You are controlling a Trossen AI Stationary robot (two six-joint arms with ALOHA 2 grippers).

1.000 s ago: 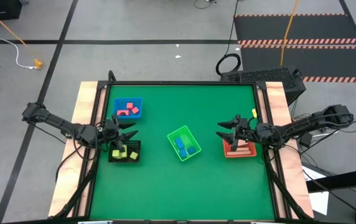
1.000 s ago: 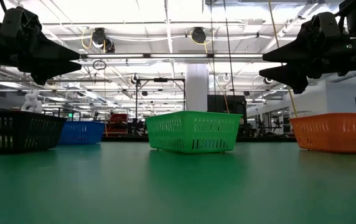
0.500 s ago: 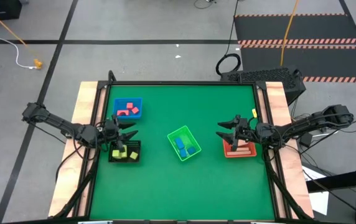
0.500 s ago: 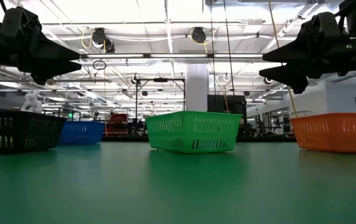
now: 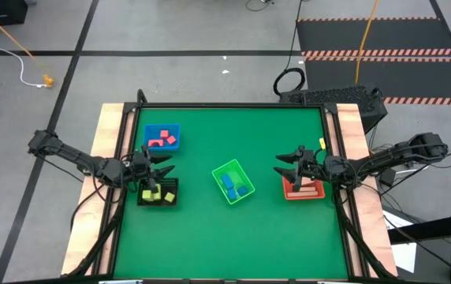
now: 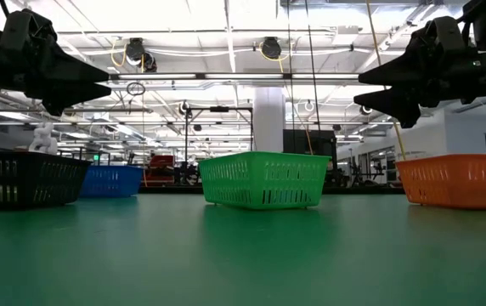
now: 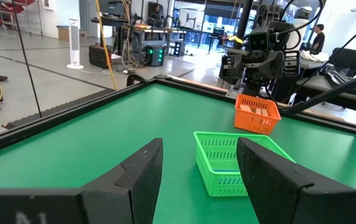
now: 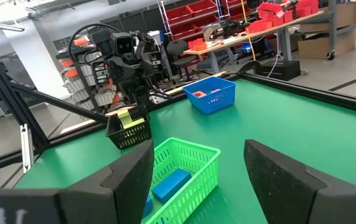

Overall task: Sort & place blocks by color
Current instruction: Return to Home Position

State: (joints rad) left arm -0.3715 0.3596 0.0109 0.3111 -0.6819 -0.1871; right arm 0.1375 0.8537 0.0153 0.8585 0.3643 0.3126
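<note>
Green mat, workshop beyond. Blue blocks lie in green bin at mat centre. Pink blocks in blue bin, up-left of green bin. Yellow blocks in black bin, to its left. L gripper hovers above black bin, fingers spread. R gripper, also spread, hovers above orange bin, right of green bin.

Grey concrete floor, white pillar, bright ceiling lights, red storage shelves beyond
</note>
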